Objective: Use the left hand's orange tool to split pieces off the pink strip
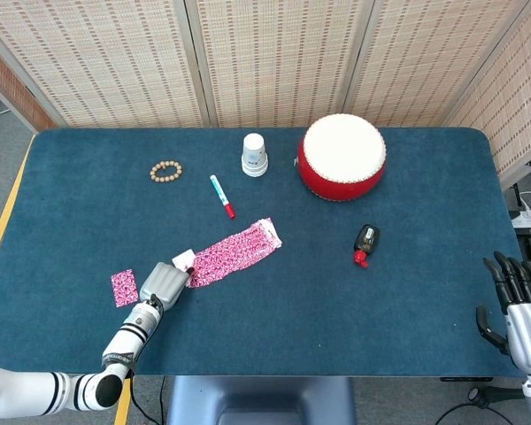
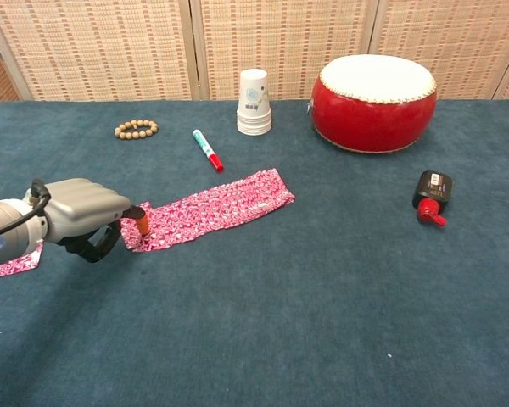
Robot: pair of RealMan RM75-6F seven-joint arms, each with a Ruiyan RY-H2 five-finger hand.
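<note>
The pink patterned strip lies slantwise in the middle-left of the blue table. A single piece, looking pale, is coming away from its near-left end. A finger of my left hand wears the orange tool, whose tip touches that end of the strip. A small separate pink piece lies to the left of the hand. My right hand hangs off the table's right edge, fingers spread, holding nothing.
A red drum stands at the back, with stacked paper cups to its left. A red-capped marker, a bead bracelet and a black-and-red bottle lie around the strip.
</note>
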